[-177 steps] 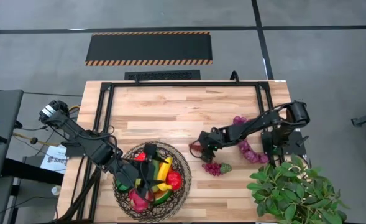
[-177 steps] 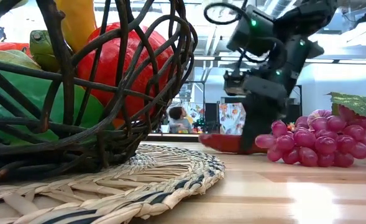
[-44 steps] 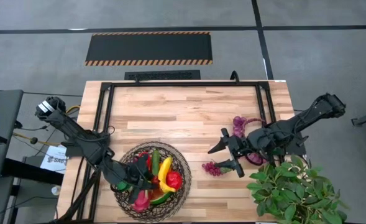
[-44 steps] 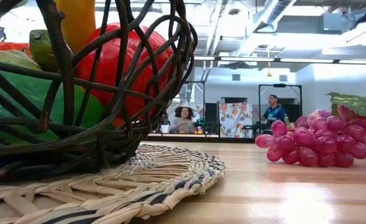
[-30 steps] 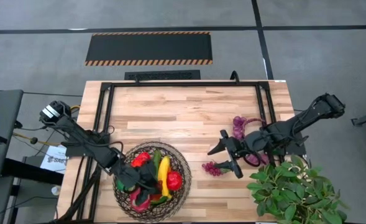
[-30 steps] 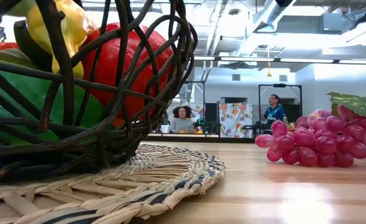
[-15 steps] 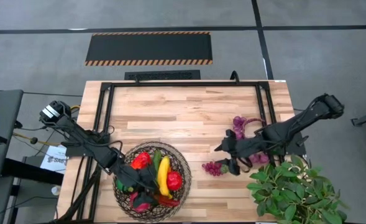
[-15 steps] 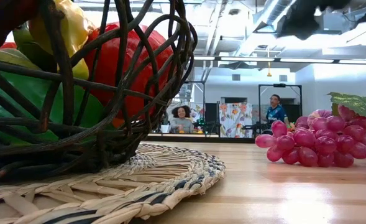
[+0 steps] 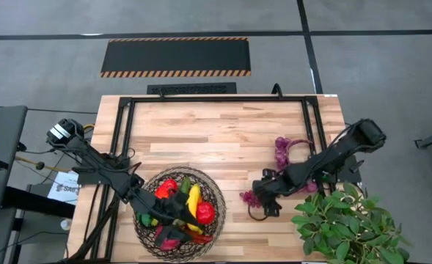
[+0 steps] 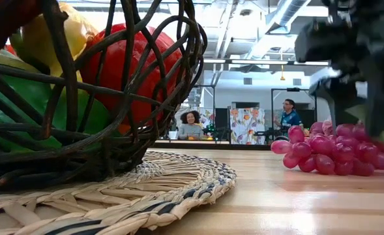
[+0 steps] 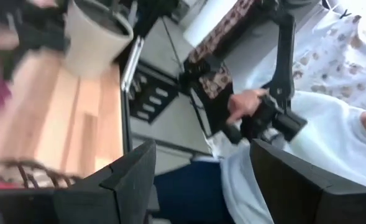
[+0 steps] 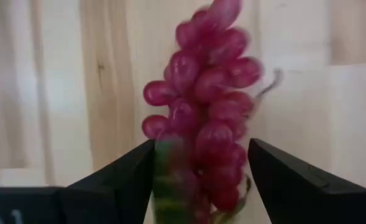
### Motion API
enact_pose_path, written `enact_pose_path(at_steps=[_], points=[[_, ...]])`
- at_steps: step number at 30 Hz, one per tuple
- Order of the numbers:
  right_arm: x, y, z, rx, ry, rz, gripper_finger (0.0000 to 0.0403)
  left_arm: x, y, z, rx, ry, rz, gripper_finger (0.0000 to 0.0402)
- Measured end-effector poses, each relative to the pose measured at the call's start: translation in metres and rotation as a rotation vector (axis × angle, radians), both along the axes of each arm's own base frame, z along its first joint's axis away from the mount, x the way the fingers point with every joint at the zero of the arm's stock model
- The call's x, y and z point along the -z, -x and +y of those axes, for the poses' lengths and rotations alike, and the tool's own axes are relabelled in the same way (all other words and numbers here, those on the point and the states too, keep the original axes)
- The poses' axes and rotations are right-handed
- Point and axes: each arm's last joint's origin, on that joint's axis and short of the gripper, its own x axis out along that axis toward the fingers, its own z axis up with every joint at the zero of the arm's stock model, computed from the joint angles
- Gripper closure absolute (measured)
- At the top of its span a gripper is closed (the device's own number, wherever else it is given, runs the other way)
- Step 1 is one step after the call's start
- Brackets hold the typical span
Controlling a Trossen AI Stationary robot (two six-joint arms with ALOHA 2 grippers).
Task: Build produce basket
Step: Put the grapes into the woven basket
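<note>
High view: your right gripper (image 9: 254, 203) sits over the grape bunch (image 9: 248, 196) on the table; basket (image 9: 217, 192) well off to its side, with banana (image 9: 192, 201), red pepper (image 9: 166, 188) and apple (image 9: 204, 213) inside. Your left gripper (image 9: 166, 213) hangs above the basket's produce.

Low view: grapes (image 10: 325, 155) lie directly beneath your right gripper.

Right wrist view: fingers (image 12: 133, 169) spread wide, straddling the bunch (image 12: 207, 118) without gripping; its long axis runs straight out ahead between them.

Left wrist view: fingers (image 11: 130, 177) parted, holding nothing.

Grey floor (image 9: 392, 66) with a hazard-striped black mat (image 9: 175, 56).
</note>
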Motion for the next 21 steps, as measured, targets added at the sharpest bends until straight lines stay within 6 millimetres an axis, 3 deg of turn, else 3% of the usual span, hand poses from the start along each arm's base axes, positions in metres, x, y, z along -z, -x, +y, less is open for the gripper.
enact_pose_path(at_steps=[6,11,16,21], points=[[0.028,-0.007,0.004,-0.015,0.014,0.095,0.0126,-0.003,-0.002,0.002,-0.062,-0.071,-0.073,0.0156],[0.035,-0.009,0.004,-0.001,0.039,0.112,0.0137,-0.003,-0.003,0.005,-0.124,-0.135,-0.1,0.0156],[0.025,-0.006,0.002,0.001,0.055,0.061,0.0187,-0.003,-0.008,0.013,-0.215,-0.173,-0.11,0.0156],[-0.008,-0.005,-0.002,0.008,0.077,-0.125,0.0247,-0.003,-0.015,0.026,-0.316,-0.223,-0.118,0.0156]])
